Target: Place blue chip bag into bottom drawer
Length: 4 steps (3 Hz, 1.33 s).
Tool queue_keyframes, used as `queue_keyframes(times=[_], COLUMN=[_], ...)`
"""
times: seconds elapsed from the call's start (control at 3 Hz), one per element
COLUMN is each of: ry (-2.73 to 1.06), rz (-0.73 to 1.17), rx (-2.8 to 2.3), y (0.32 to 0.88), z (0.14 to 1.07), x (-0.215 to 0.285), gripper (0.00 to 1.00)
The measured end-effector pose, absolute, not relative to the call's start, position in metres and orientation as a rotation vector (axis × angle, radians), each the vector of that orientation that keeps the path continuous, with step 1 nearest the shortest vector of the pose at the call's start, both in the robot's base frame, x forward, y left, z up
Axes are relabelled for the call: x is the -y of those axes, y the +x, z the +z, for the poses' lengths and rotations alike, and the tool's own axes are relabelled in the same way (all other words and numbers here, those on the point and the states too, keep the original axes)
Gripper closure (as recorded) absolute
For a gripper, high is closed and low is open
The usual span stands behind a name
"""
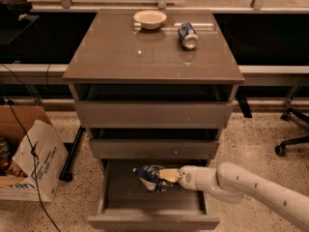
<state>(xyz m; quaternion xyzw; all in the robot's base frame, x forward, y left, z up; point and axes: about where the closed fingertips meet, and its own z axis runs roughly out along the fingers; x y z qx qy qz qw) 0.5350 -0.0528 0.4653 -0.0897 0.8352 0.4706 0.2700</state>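
The bottom drawer (153, 222) of the bench (145, 62) is pulled out toward the near side, and its dark floor shows. The blue chip bag (147, 177) is inside the drawer's opening, at the far end, just below the front of the middle drawer (154, 149). It sits a little left of the drawer's centre line. The bag looks crumpled, with white print on the dark blue foil. Whether it rests on the drawer floor or hangs just above it cannot be told.

The end effector (167, 175) reaches in from the right, over the drawer's right wall, and its pale fingers are clamped on the right end of the bag. The white arm (256, 190) behind it runs off to the near right corner.

The middle drawer and the top drawer (153, 115) stand slightly ajar, with a dark gap above each front.

On the bench top, at the far side, a shallow pale bowl (150, 19) stands near the middle. A blue-and-silver can (188, 35) lies on its side just right of it, apart from the bowl.

On the speckled floor (251, 144) to the left is an open cardboard box (30, 164), and the wheeled foot of a chair (291, 135) shows at the right edge.
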Motion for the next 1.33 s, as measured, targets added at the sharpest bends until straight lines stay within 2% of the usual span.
queue_keyframes(times=[0.33, 0.67, 1.33], ry=[-0.084, -0.086, -0.049], rz=[1.274, 1.244, 1.093], rx=[-2.295, -2.322, -2.372], y=[0.541, 0.541, 0.575], z=[0.424, 0.419, 0.342], x=[0.078, 0.073, 0.058], gripper=[1.0, 1.0, 1.0])
